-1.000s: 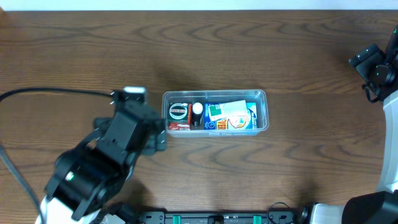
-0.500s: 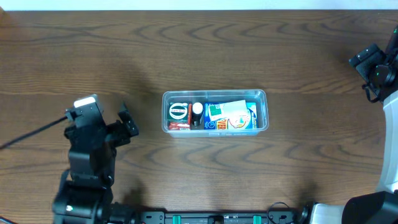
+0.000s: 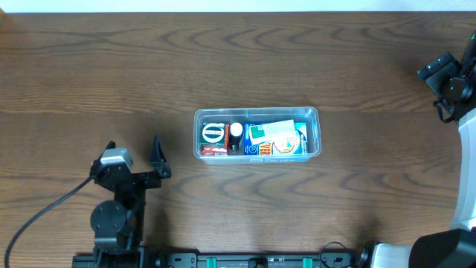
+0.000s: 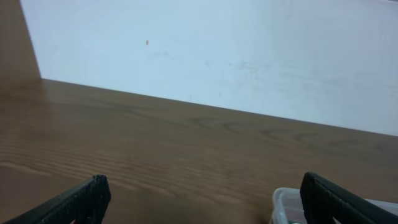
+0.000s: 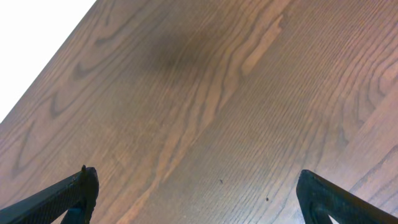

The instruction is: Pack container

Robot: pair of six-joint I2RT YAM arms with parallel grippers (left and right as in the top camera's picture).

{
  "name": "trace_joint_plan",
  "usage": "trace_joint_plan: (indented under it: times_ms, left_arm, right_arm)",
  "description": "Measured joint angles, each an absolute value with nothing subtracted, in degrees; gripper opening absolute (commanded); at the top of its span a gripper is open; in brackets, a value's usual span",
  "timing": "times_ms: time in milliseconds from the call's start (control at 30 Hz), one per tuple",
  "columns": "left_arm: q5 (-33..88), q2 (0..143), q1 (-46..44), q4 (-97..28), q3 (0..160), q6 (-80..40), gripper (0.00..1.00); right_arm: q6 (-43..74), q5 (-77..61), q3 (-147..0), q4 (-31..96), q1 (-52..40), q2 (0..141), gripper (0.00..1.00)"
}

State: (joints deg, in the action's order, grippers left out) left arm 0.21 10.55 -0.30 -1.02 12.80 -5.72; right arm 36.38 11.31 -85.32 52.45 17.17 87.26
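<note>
Clear plastic rectangular container (image 3: 317,135), rounded corners, sits mid dark wood-grain table (image 3: 312,52), crammed w/ small packets (image 3: 260,138); labels too small to read. Left wrist view shows only one corner of it. Left gripper (image 3: 134,149) spread wide, empty, raised over table's near edge; container well apart, up and to its right. Right gripper (image 5: 196,193) also spread, over bare wood, fingertips cropped.

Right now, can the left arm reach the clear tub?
Probably yes: the open left hand sits near the container, with only bare table between them.
</note>
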Motion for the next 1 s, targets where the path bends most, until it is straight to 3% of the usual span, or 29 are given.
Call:
trace_joint_plan:
  times_ms: [567,1000]
  left_arm:
    - [0.8,1.5,0.7,-0.6,0.9,-5.7,0.98]
    - [1.1,0.6,0.7,-1.7,1.2,-5.5,0.98]
  right_arm:
    - [36.4,11.3,-85.3,52.4,17.2,87.3,0.99]
    - [36.4,11.3,-85.3,52.4,17.2,87.3,0.99]
